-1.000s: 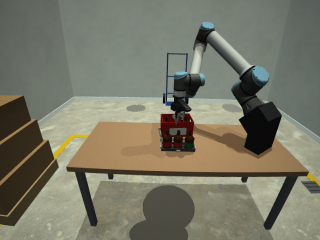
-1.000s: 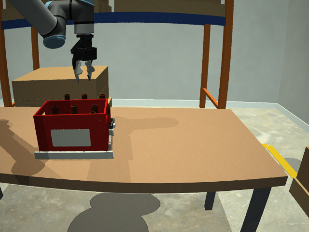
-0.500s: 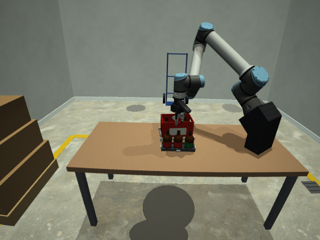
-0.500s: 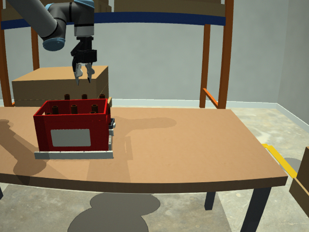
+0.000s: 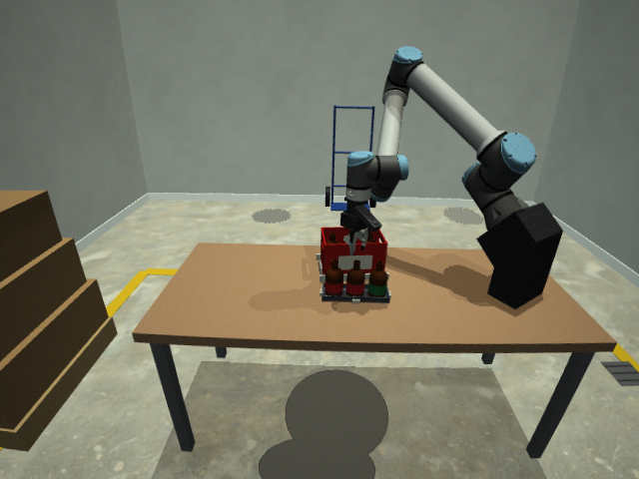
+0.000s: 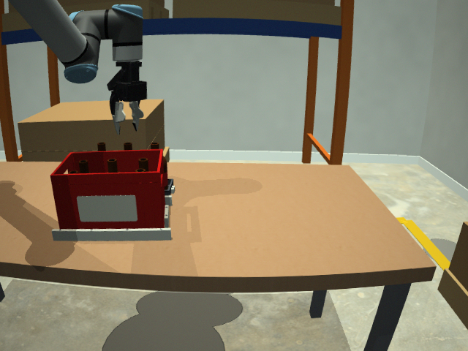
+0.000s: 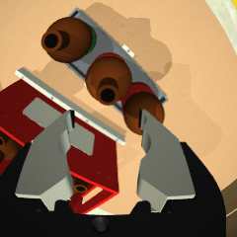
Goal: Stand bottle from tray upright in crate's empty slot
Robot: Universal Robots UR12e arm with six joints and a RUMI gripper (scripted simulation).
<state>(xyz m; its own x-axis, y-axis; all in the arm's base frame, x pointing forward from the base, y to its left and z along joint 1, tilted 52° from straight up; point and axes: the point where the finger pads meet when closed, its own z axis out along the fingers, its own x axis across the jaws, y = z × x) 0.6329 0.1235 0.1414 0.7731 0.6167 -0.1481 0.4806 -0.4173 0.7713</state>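
Three bottles [image 5: 354, 276] on tray [image 5: 355, 297] | crate [image 6: 109, 189] adjacent | end effector [image 6: 126, 121] spread, empty, above.

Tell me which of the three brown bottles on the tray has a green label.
The end brown bottle, rightmost in the top view, wears the green label band; the other two bottles wear red.
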